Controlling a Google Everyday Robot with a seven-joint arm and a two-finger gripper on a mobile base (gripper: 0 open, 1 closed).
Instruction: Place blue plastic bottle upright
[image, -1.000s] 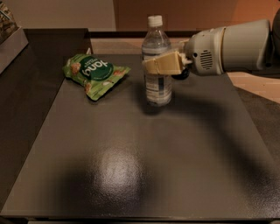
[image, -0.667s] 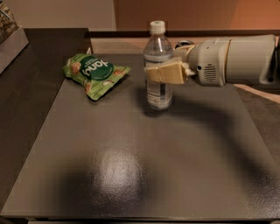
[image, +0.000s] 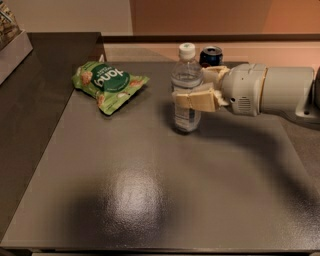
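Observation:
The blue plastic bottle (image: 185, 70), clear with a white cap and a pale label, stands upright at the back middle of the dark table (image: 150, 190). My gripper (image: 190, 89) reaches in from the right and is shut on the bottle at mid-height. One tan finger (image: 197, 100) crosses the front of the bottle and the other lies behind it. The bottle's base looks to be at the table surface.
A dark blue soda can (image: 211, 55) stands just behind the bottle and the gripper. A green snack bag (image: 107, 84) lies on the table to the left. A box (image: 10, 40) sits at the far left on the adjoining counter.
My gripper has moved the bottle a little to the right and down toward the table, still upright. The soda can has come into view behind it.

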